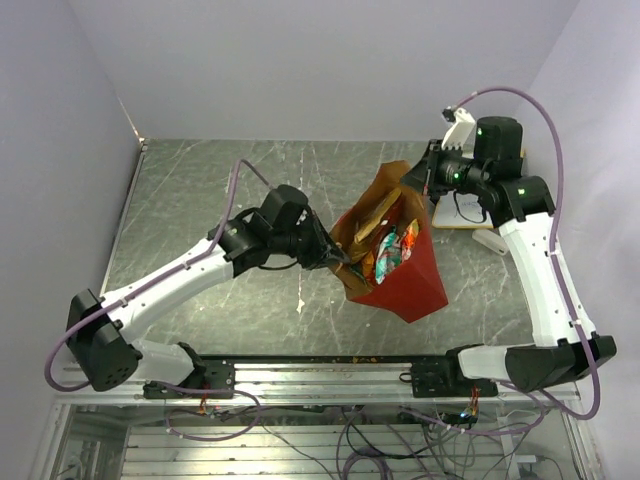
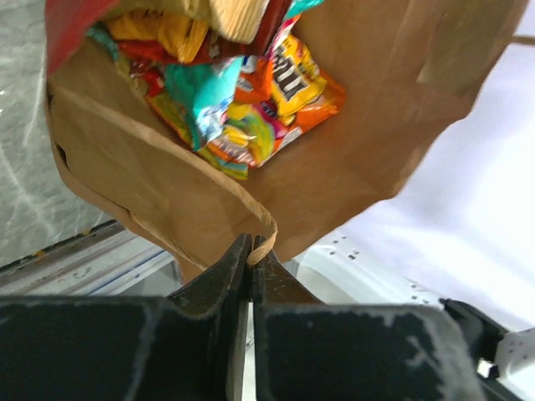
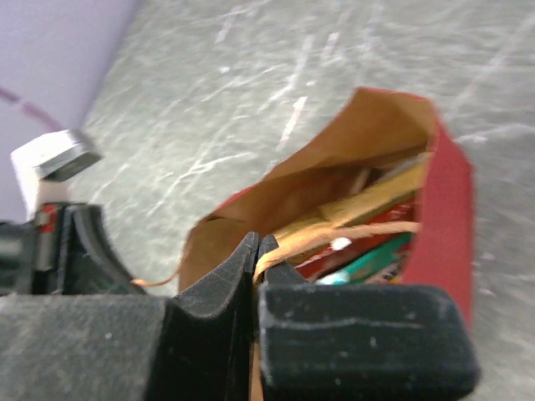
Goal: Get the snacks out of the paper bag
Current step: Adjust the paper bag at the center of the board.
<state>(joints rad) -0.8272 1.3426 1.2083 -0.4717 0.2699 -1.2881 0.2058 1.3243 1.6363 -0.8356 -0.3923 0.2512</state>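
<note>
Top external view: I am seeing bare table [image 1: 200, 190] lying open left of and beyond the one paper bag [image 1: 405, 285], which is being held up right of centre, its red base toward the near rail. My left gripper [image 1: 340, 258] is reaching in low, jaws pressing together on a tan paper handle. My right gripper [image 1: 420, 185] is bending down from the far side, pinching the opposite rim at a tan handle. The snacks [image 2: 242, 109] are lying jumbled inside, overlapping too much to count
</note>
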